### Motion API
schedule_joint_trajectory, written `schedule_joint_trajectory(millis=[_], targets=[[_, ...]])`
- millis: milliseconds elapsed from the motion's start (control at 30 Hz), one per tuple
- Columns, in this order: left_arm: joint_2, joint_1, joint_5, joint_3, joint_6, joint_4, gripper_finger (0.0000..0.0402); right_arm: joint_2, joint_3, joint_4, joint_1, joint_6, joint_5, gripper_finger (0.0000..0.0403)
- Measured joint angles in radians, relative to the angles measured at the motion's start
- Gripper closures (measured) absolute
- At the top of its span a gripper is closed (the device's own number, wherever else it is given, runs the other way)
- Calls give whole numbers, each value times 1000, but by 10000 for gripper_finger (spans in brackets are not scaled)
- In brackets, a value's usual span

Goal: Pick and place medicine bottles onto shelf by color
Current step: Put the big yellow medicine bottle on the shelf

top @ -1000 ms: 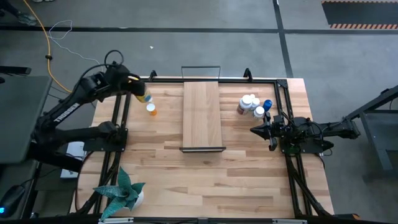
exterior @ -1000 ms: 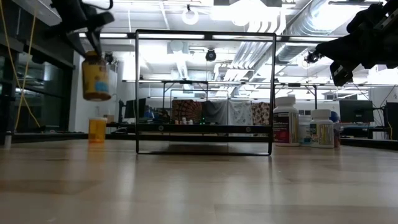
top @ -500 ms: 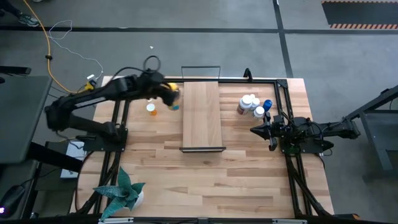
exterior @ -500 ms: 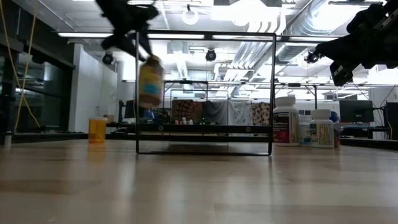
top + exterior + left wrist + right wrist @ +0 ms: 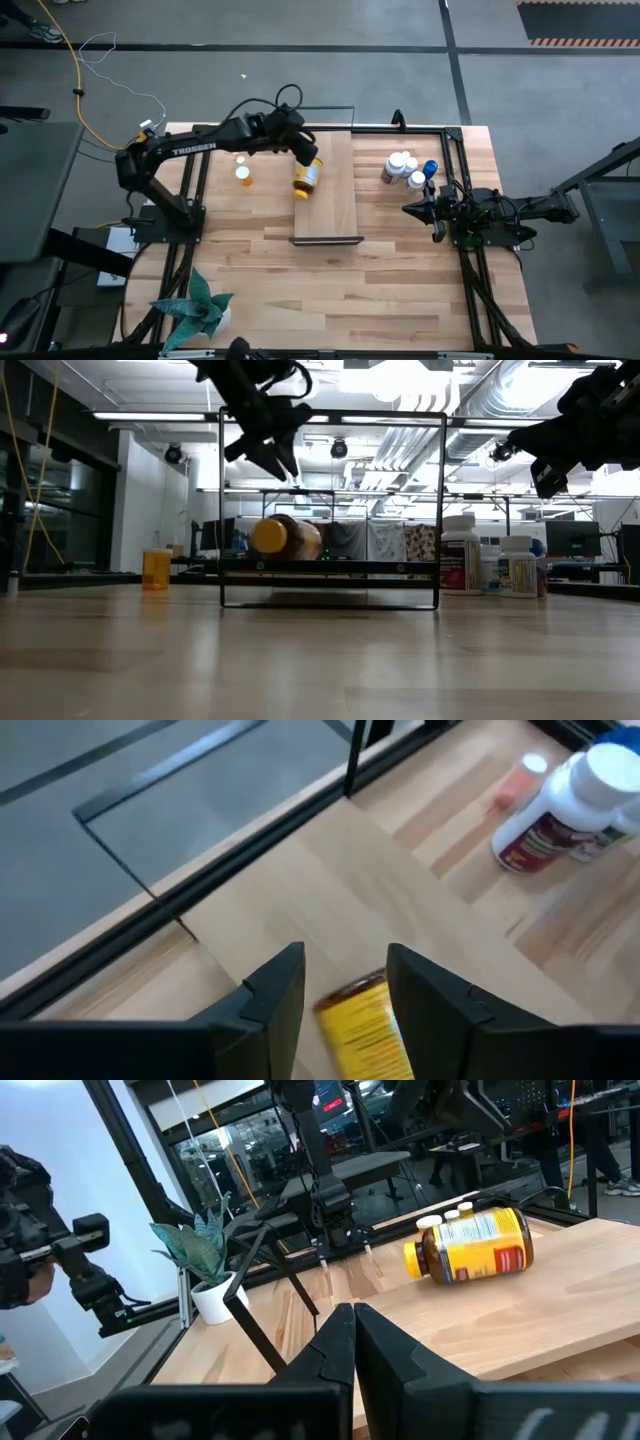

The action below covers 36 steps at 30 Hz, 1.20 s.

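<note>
We see the amber bottle with the yellow cap (image 5: 306,179) lying on its side on the shelf (image 5: 335,205), near the board's left edge. Our left hand (image 5: 303,151) hovers above it, fingers apart and empty. Our right hand (image 5: 412,209) waits closed near the table's (image 5: 400,290) right side, holding nothing.

We judge the main risk is rolling: a round bottle on its side could travel off the shelf edge onto the table, since nothing blocks it. A regrasp from above could also nudge it away.

A small orange bottle (image 5: 243,175) stands on the table left of the shelf. The white bottles (image 5: 402,164) and a blue-capped bottle (image 5: 430,168) cluster on the table right of it, not yet sorted.
</note>
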Motion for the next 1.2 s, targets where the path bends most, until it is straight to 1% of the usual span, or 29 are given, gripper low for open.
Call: schedule_joint_trajectory(millis=[100,167,267,367,467,567,700,833,967,1067,1200], targets=[[-27,3,6,0,2,22,280,0,0,0,0,0,0,402],[-56,1,33,0,23,26,289,0,0,0,0,0,0,402],[-85,-29,73,2,91,22,310,0,0,0,0,0,0,402],[-106,-72,89,1,95,-2,328,0,0,0,0,0,0,402],[-113,-106,92,1,97,-45,328,0,0,0,0,0,0,402],[-116,-132,88,1,87,-122,304,0,0,0,0,0,0,402],[-116,-150,91,1,39,-216,247,0,0,0,0,0,0,402],[-116,-170,133,1,-18,-232,186,0,0,0,0,0,0,402],[-116,-194,167,1,-65,-233,137,0,0,0,0,0,0,402],[-116,-206,165,1,-124,-233,112,0,0,0,0,0,0,402],[-108,-233,125,-12,-229,-248,97,0,0,0,0,0,0,402]])
